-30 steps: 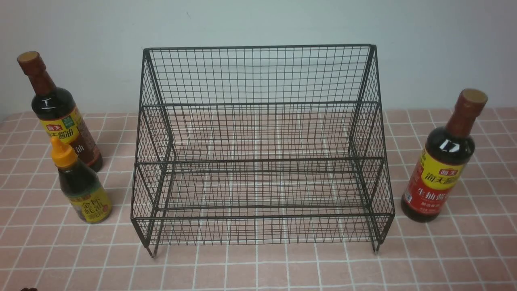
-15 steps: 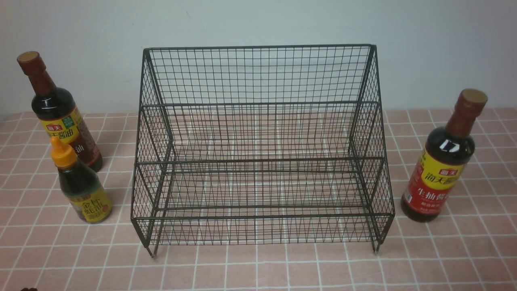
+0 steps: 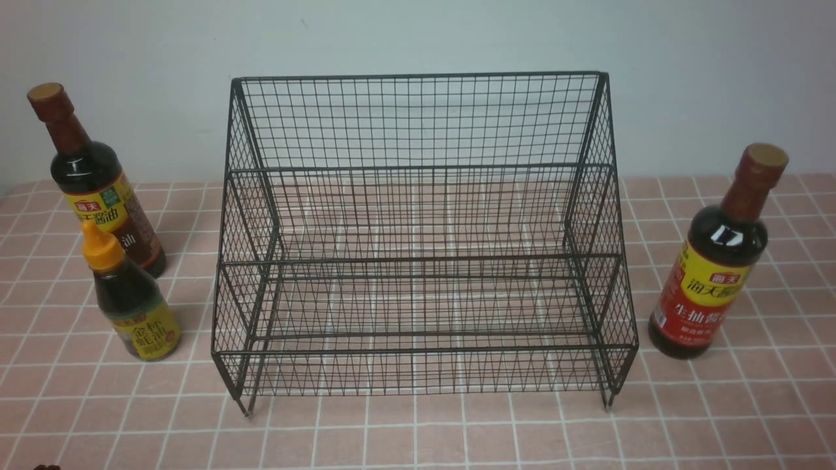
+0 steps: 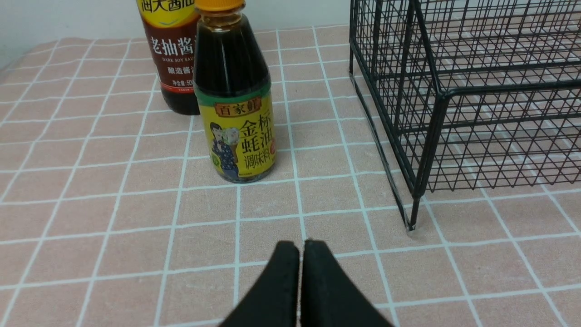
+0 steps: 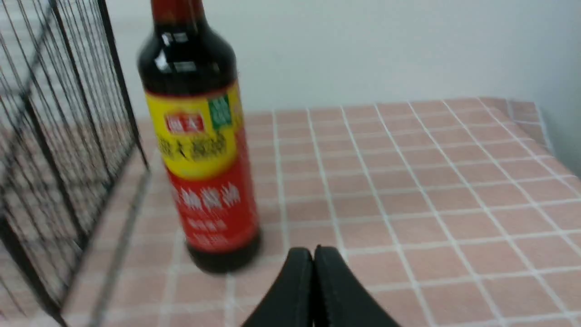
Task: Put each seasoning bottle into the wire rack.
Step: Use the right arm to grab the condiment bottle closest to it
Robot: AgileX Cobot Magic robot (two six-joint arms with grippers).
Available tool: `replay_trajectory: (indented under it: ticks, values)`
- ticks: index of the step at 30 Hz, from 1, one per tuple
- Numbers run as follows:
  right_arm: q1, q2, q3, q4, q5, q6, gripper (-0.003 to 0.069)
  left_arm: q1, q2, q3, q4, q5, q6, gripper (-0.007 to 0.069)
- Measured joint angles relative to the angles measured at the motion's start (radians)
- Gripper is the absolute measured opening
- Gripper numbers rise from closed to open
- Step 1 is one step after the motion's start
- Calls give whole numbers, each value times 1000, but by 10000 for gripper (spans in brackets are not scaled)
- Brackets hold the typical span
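The black wire rack [image 3: 418, 248] stands empty mid-table. A tall bottle [image 3: 98, 183] with a brown-red cap stands at its far left, and the short bottle [image 3: 130, 297] with an orange nozzle cap stands just in front of it. The other tall bottle [image 3: 715, 261] stands right of the rack. My left gripper [image 4: 302, 245] is shut and empty, well above the cloth, short of the short bottle [image 4: 236, 104]. My right gripper [image 5: 313, 252] is shut and empty, well above the cloth, a little short of the right tall bottle [image 5: 202, 150]. Neither gripper shows in the front view.
A pink tiled cloth [image 3: 418, 431] covers the table, with a pale wall close behind the rack. The rack's front leg [image 4: 413, 218] stands to one side of my left gripper. The table's far corner [image 5: 522, 109] shows in the right wrist view.
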Motion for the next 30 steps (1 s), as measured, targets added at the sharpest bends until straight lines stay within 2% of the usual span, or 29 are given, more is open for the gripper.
replay_trajectory:
  ticks: [5,10,15,17,24,25,27,30]
  values:
    - [0,0,0,163,-258,127,-12,0,0,0,0,0,0,-7]
    - [0,0,0,189,-291,169,-12,0,0,0,0,0,0,-7]
    - [0,0,1,190,-404,271,-12,0,0,0,0,0,0,-7]
    - [0,19,-32,153,-452,322,-12,0,0,0,0,0,0,-7]
    - [13,290,-270,-26,-478,328,15,0,0,0,0,0,0,-7]
    - [28,402,-339,-89,-504,328,36,0,0,0,0,0,0,-7]
    - [41,478,-379,-118,-520,328,56,0,0,0,0,0,0,-7]
    - [88,678,-477,-195,-572,320,146,0,0,0,0,1,0,-7]
